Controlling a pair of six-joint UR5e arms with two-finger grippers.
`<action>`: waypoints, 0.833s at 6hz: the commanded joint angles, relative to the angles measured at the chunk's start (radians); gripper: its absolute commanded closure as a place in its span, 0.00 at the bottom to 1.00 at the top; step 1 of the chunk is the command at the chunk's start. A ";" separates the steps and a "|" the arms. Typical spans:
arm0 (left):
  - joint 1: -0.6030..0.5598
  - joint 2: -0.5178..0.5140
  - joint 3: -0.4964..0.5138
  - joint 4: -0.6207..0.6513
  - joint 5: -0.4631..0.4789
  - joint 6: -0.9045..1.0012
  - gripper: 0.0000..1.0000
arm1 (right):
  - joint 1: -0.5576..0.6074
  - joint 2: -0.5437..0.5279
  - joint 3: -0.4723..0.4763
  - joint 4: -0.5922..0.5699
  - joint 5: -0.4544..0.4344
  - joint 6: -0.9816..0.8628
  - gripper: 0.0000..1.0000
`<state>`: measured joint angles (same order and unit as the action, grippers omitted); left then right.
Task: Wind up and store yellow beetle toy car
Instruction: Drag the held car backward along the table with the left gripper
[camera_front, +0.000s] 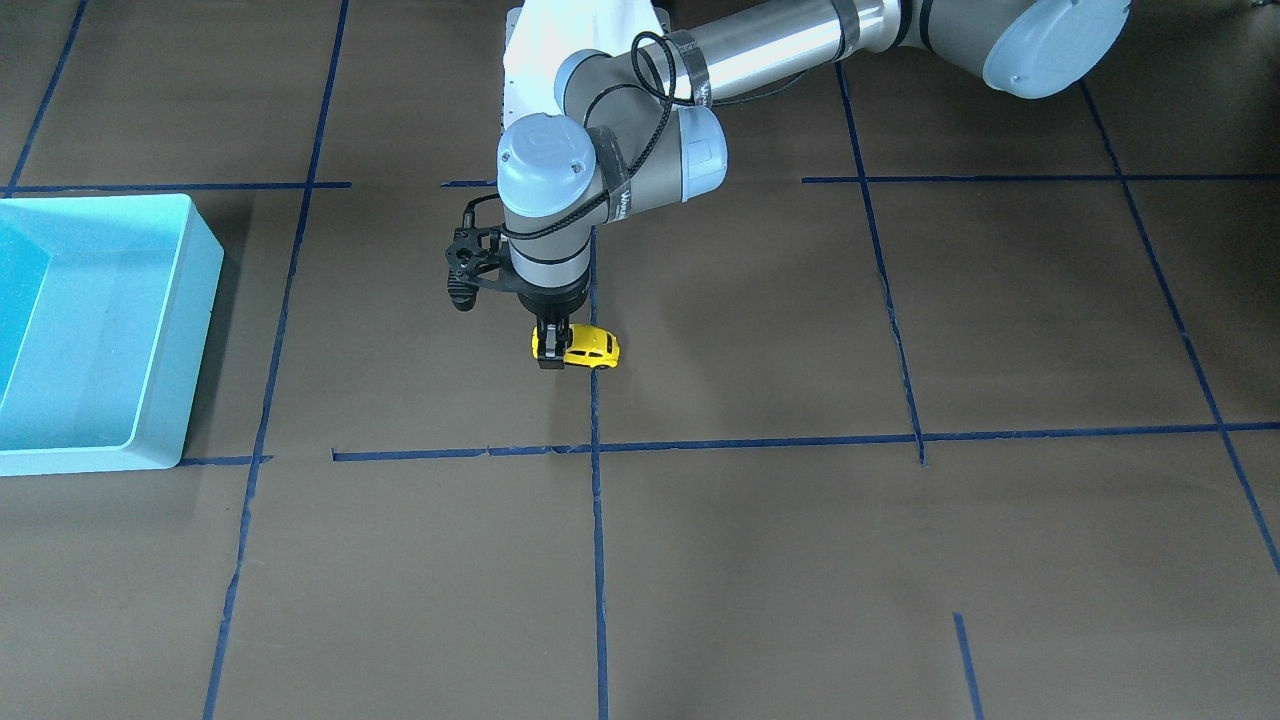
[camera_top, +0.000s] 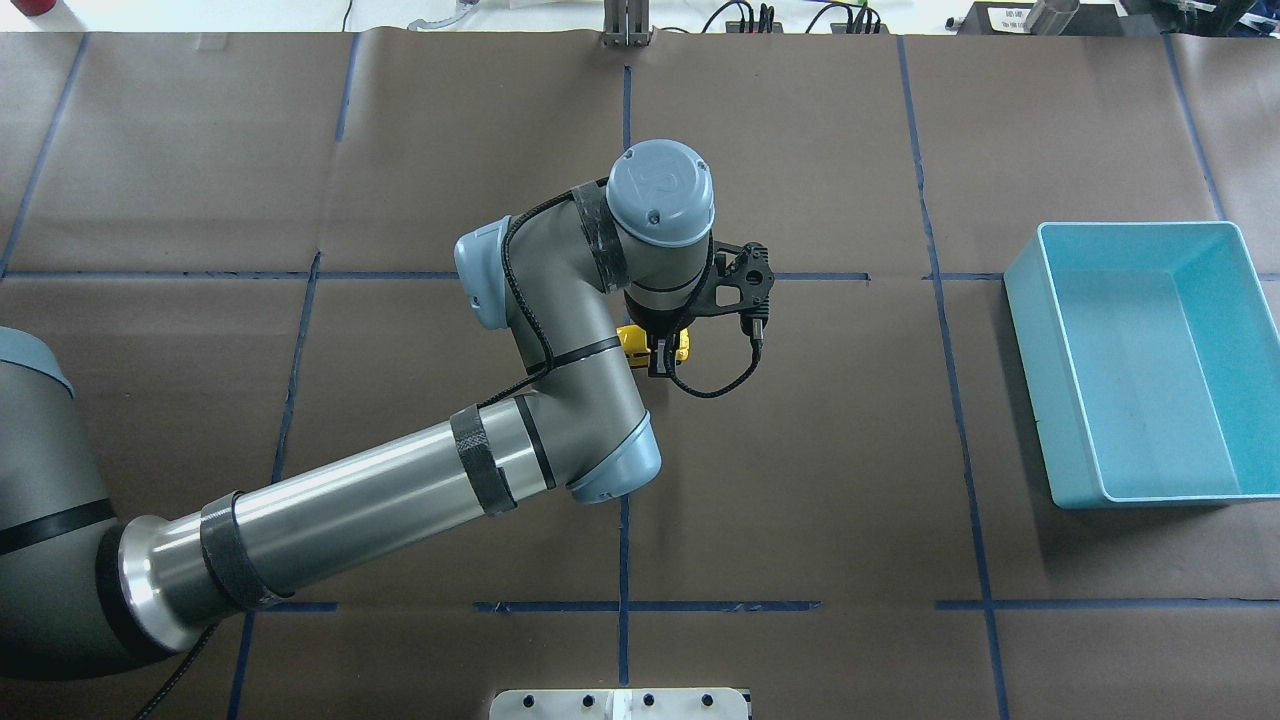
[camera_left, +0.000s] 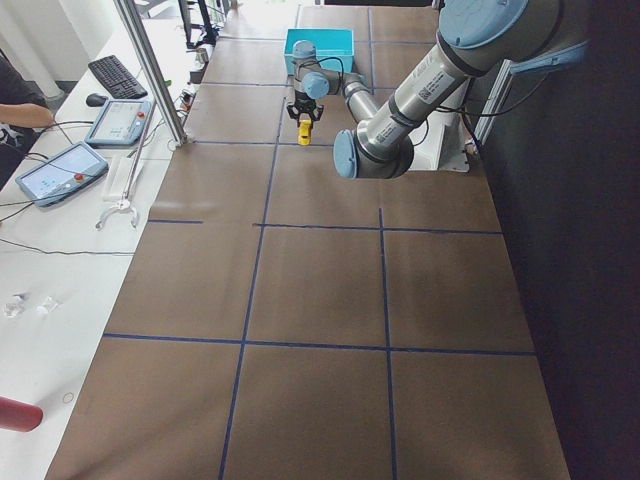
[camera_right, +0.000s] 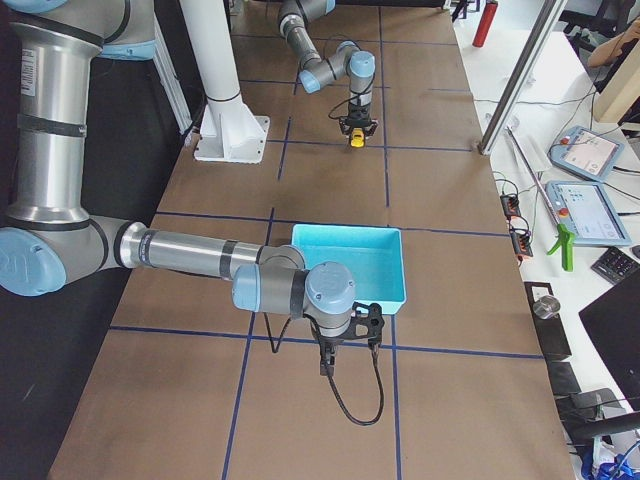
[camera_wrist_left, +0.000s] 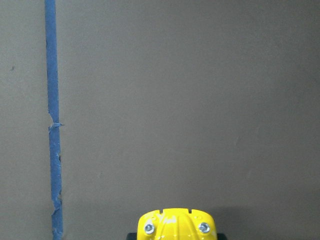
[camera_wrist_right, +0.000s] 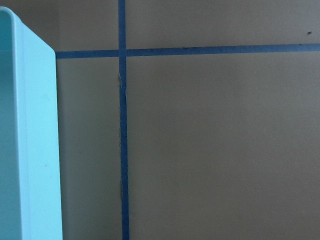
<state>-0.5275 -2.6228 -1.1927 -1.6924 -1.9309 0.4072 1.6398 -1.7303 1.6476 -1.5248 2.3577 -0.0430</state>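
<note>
The yellow beetle toy car (camera_front: 592, 347) is held a little above the brown table near its middle, beside a blue tape line. My left gripper (camera_front: 550, 352) points straight down and is shut on one end of the car, with its wheels clear of the table. The overhead view shows the car (camera_top: 681, 346) partly hidden under the left gripper (camera_top: 660, 358). The left wrist view shows the car's yellow end (camera_wrist_left: 176, 225) at the bottom edge. My right gripper (camera_right: 325, 352) hangs beside the light blue bin (camera_right: 350, 262); I cannot tell if it is open or shut.
The light blue bin (camera_top: 1035, 390) stands at the table's right side in the overhead view, and nothing shows inside it. Its wall (camera_wrist_right: 40, 150) fills the left of the right wrist view. Blue tape lines cross the brown table cover (camera_front: 900, 560).
</note>
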 joint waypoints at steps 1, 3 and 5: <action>0.000 0.018 0.002 -0.022 -0.014 0.001 1.00 | 0.000 0.000 -0.002 0.000 0.000 0.000 0.00; -0.002 0.027 0.004 -0.049 -0.014 0.001 1.00 | 0.000 0.000 -0.002 0.002 0.000 0.000 0.00; -0.003 0.038 0.002 -0.067 -0.014 0.001 1.00 | 0.000 0.000 -0.005 0.002 -0.002 0.000 0.00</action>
<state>-0.5302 -2.5924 -1.1892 -1.7473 -1.9451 0.4080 1.6398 -1.7303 1.6441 -1.5240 2.3573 -0.0429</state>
